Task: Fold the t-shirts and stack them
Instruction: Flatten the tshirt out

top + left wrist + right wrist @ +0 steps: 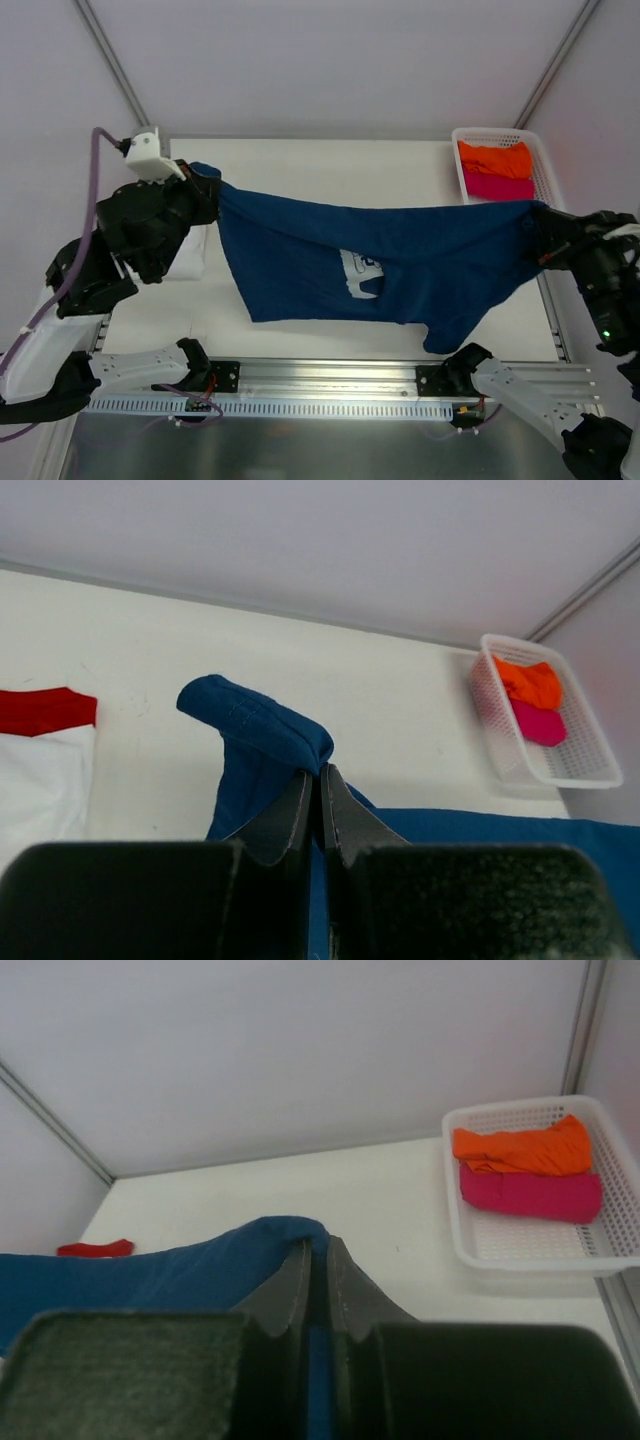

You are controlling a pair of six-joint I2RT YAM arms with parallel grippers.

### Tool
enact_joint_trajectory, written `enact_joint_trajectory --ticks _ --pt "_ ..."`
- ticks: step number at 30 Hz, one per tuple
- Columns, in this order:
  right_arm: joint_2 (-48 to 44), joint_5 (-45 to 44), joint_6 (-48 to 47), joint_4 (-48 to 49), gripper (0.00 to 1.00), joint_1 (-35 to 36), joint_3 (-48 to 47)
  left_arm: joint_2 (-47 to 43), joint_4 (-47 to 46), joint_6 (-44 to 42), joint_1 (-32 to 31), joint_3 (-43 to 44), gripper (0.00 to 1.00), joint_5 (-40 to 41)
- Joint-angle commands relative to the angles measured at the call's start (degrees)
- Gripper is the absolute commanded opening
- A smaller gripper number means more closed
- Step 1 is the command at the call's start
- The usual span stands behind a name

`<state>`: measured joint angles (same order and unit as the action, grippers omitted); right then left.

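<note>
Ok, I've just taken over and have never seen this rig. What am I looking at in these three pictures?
Two robot arms are bolted at the near edge of a table. One picture looks down from above and behind them. The other two come from a camera on each wrist, so the dark fingers at the bottom are that arm's own claw. The left claw and the right claw are each shut on one end of the navy t-shirt, which is stretched between them over the table. At the far right, a white mesh basket holds an orange t-shirt and a magenta t-shirt. Beside the left arm lie a white cloth and a red cloth.
</note>
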<state>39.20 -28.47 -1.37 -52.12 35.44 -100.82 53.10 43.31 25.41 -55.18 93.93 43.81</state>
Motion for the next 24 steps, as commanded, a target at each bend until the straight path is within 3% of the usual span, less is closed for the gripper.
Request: enact_joint_trajectory --ticks 1,4,6,7,9,12,14,15,18,22,24 --pt "4.7 -3.8 -1.2 4.4 0.04 -0.2 5.1 6.0 -0.5 -2.6 -0.5 0.6 0.00 6.7" --pt "7.4 -5.1 -0.7 7.3 0.04 -0.3 9.1 10.1 -0.8 -2.5 1.7 -0.2 0.00 9.3" --pt "10.7 -5.5 -0.5 8.8 0.04 -0.7 10.8 11.8 -1.9 -0.6 8.8 -2.7 0.00 4.3" --pt "11.9 -4.7 0.0 9.7 0.04 -2.4 13.2 13.2 -3.0 0.1 11.9 -4.2 0.00 -2.5" --pt "15.2 -1.2 1.1 13.3 0.04 -5.5 16.2 14.5 -6.1 1.6 16.7 -10.6 0.00 -5.7" --pt "20.1 12.0 5.8 21.6 0.06 -13.9 24.9 18.5 -12.4 1.9 19.5 -17.1 0.00 -2.5" --pt "23.3 11.8 5.9 26.4 0.07 -16.4 29.3 22.6 -13.2 3.9 21.2 -18.5 0.00 -1.9" --pt "26.8 11.7 5.5 27.7 0.25 -16.9 29.9 25.1 -13.7 4.6 22.6 -18.8 0.00 -1.9" --pt "34.6 13.2 4.8 29.9 0.60 -19.7 28.8 30.0 -14.5 7.2 24.6 -18.9 0.00 -0.8" --pt "37.4 12.4 2.3 34.7 0.66 -21.0 27.6 36.1 -17.0 7.6 26.3 -17.1 0.00 0.8" --pt "37.1 16.5 0.0 35.5 0.66 -21.1 26.0 38.9 -18.1 6.4 26.3 -14.8 0.00 1.3"
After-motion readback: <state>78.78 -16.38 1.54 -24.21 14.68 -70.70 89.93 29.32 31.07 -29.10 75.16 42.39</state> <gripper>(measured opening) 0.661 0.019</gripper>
